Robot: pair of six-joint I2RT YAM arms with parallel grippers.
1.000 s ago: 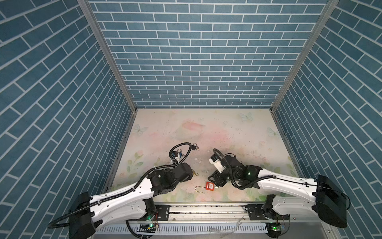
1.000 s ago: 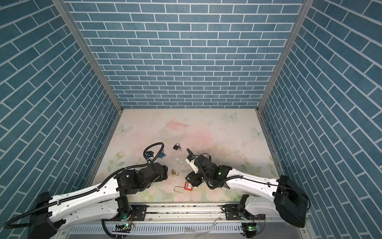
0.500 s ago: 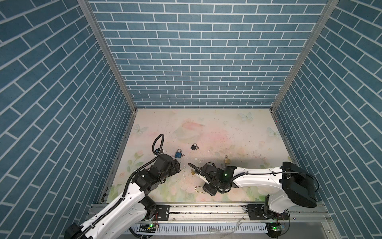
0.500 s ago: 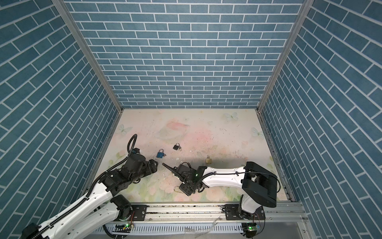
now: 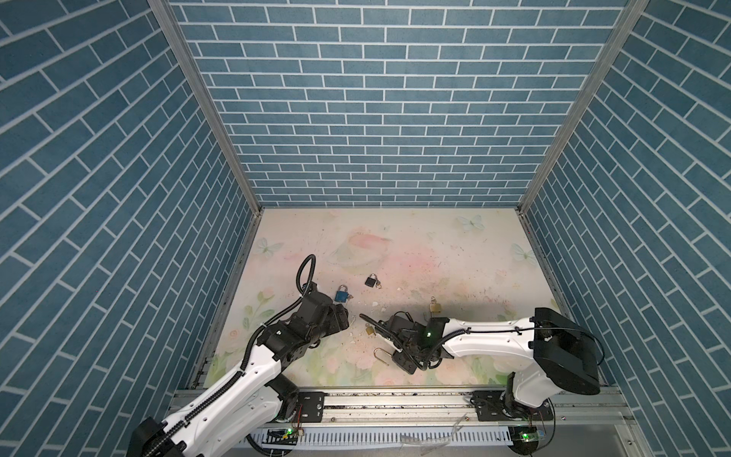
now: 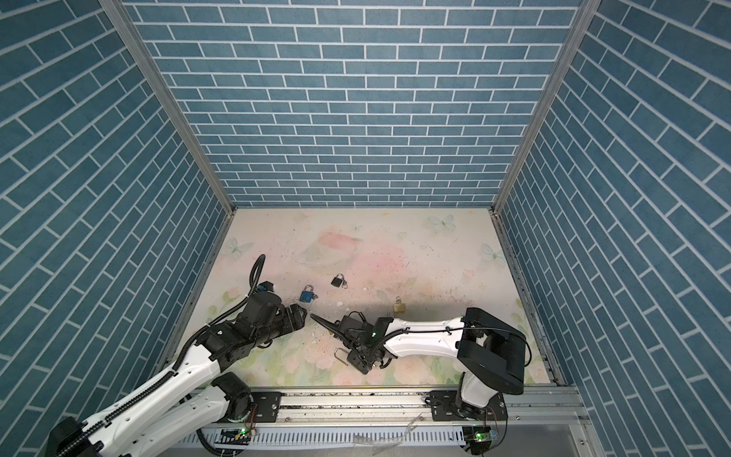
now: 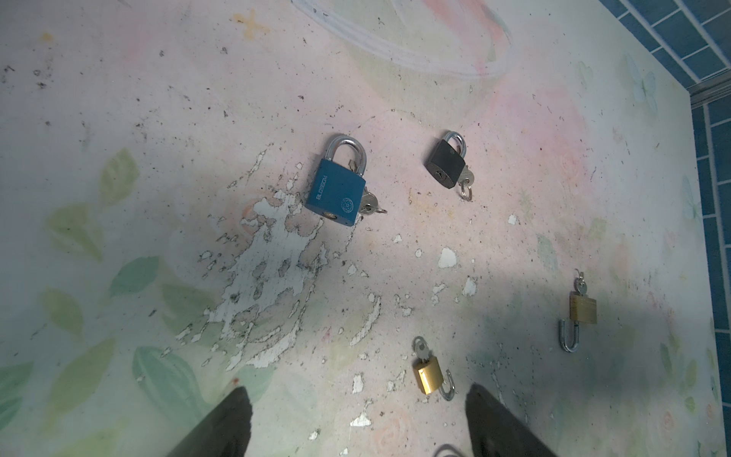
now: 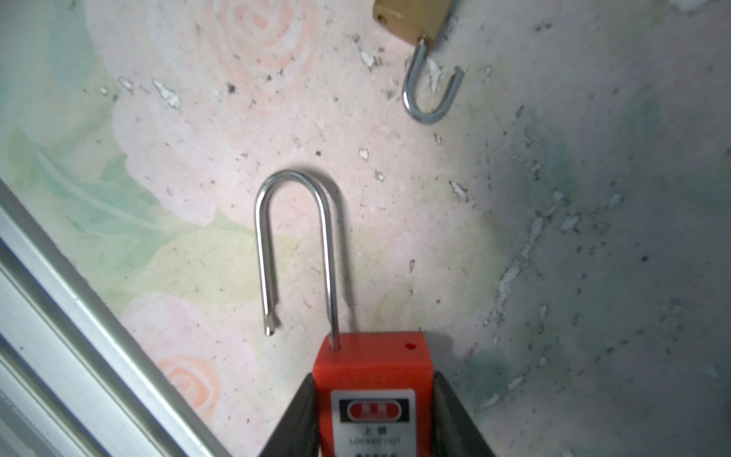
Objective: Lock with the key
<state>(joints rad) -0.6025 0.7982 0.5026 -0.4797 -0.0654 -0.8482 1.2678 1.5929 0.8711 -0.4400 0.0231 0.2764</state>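
Red padlock [image 8: 372, 380]: it is sitting low over the near edge of the floral mat [image 8: 593, 237], by the front rail [image 8: 79, 336], with its body between the right gripper's jaws.
Shackle [image 8: 294, 245]: it is standing open and sticking out past the fingertips. Its free end is swung aside, away from the empty hole [image 8: 411, 347] in the body.
Key: none is showing for this lock, as the keyway end is hidden behind the jaws.
Right gripper [image 8: 374, 399]: it is pressing a finger against each side of the red body, narrowed to the body's width. Gripping the body seems meant to leave the shackle free to be turned and pushed home.
Top view: only the shackle [image 5: 381, 354] is showing, since the gripper is covering the body.
Step, as I judge it: the lock is being steadied, and the closing and the key turn are not yet done.
Left gripper [image 7: 356, 425]: it is hanging spread wide and holding nothing, seemingly waiting to help. The small brass padlock [image 7: 428, 374] is lying just ahead of it, open, with a key in it.
Other locks: a second brass padlock [image 7: 582, 308] is lying open and keyed. The blue padlock [image 7: 336, 194] and black padlock [image 7: 445, 164] are lying closed farther back, each with a key beside it.
Containers: none are showing, so every lock is resting straight on the mat.
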